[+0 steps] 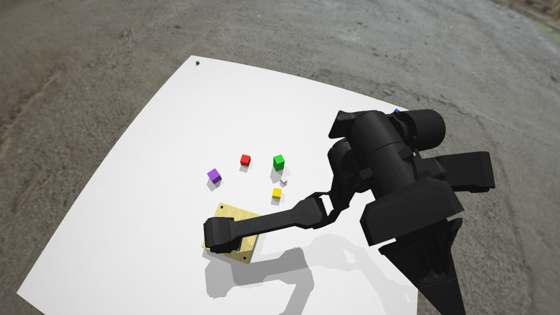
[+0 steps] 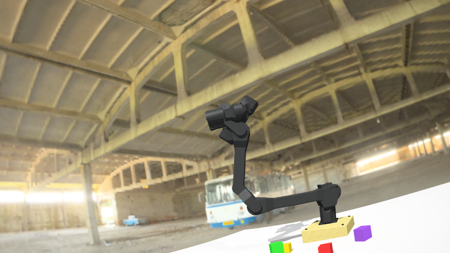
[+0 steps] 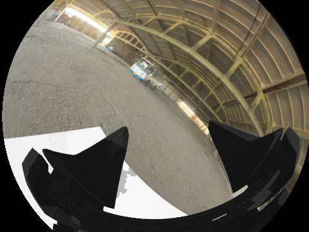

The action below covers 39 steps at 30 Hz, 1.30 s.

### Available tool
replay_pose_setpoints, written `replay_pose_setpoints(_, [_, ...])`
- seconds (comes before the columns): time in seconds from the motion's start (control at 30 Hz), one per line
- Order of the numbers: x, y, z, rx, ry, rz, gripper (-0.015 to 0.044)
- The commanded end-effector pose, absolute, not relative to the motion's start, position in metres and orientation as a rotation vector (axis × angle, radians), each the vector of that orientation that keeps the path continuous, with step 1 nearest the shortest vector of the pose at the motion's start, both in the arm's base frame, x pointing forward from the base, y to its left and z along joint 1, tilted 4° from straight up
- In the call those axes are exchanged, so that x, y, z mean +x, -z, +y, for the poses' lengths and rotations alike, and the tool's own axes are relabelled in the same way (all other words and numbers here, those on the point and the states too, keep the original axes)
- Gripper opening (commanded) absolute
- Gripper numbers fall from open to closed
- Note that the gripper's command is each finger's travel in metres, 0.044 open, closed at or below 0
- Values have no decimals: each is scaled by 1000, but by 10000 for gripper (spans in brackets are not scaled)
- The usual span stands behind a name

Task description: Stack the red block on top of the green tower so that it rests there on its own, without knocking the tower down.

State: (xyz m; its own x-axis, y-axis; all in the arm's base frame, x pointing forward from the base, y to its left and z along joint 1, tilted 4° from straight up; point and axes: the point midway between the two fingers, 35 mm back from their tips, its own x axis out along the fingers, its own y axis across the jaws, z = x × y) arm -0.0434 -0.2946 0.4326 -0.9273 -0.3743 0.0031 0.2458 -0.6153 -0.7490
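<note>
The red block (image 1: pixel 245 160) (image 2: pixel 325 248) sits on the white table, to the left of the green tower in the top view. The green tower (image 1: pixel 278 162) (image 2: pixel 276 247) stands upright and looks like two green blocks, one on the other; the exterior view cuts off its lower part. My gripper (image 3: pixel 170 128) is open, its two black fingers wide apart with nothing between them. It is raised high above the table and away from both the red block and the tower; the wrist view shows neither of them.
A yellow block (image 1: pixel 276 193) (image 2: pixel 287 247) and a small whitish piece (image 1: pixel 283 181) lie near the tower. A purple block (image 1: pixel 214 176) (image 2: pixel 362 233) lies to the left of the red one in the top view. A blue object (image 1: pixel 396 111) shows partly behind the arm. The arm's wooden base (image 1: pixel 250 244) (image 2: pixel 325 234) stands on the table.
</note>
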Motion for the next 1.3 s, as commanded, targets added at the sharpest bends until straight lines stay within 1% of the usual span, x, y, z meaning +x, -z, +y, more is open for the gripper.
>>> replay_pose_setpoints(0.0, [-44,-433,-294,-233,2543,1145,426])
replay_pose_setpoints(0.03, [-47,-436,-293,-253,2555,1152,440])
replay_pose_setpoints(0.1, [-59,-447,-289,-323,2604,1171,440])
replay_pose_setpoints(0.3, [-110,-492,-215,-360,2892,971,440])
replay_pose_setpoints(0.37, [-118,-505,-201,-430,2961,985,440])
replay_pose_setpoints(0.5, [-136,-527,-143,-478,3158,864,440])
replay_pose_setpoints(0.63, [-142,-540,-77,-520,3364,717,440])
replay_pose_setpoints(0.73, [-136,-545,-50,-619,3453,723,440])
replay_pose_setpoints(0.93, [-115,-545,49,-678,3773,461,440])
replay_pose_setpoints(1.1, [-78,-531,122,-730,4028,193,440])
replay_pose_setpoints(1.27, [-27,-507,181,-783,4260,-149,440])
